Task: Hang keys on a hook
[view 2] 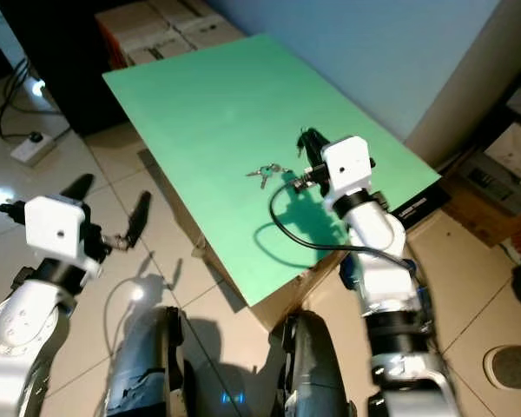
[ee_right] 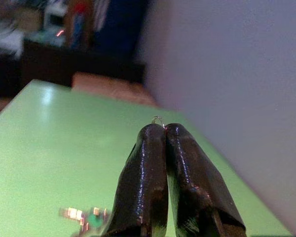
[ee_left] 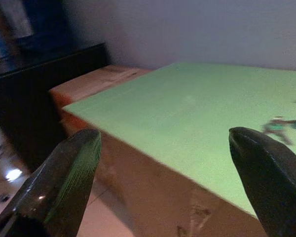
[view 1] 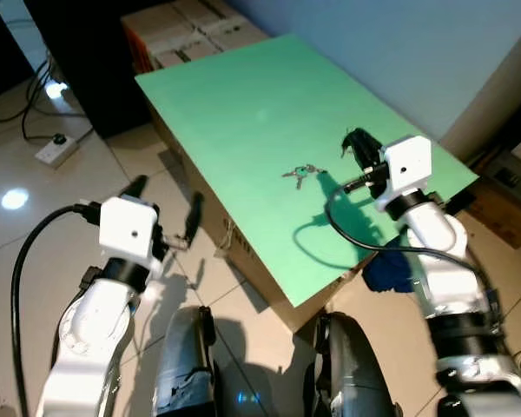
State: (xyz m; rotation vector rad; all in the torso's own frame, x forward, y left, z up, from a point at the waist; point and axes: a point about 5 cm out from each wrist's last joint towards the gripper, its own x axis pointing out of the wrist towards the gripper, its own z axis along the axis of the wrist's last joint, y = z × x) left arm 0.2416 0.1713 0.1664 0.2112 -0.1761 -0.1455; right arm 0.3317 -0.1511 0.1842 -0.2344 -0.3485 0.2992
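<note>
Over the tiled floor, off the board's near-left edge, the left gripper is held with its two black fingers spread wide. One small bunch of metal keys lies mid-way across the single flat green board, bare surface all round. Well above the board, the right gripper is pressed closed; a thin wire loop is seen at its tips.

green tabletop: open around keys | wall: bounds far side | right gripper: well above tabletop
</note>
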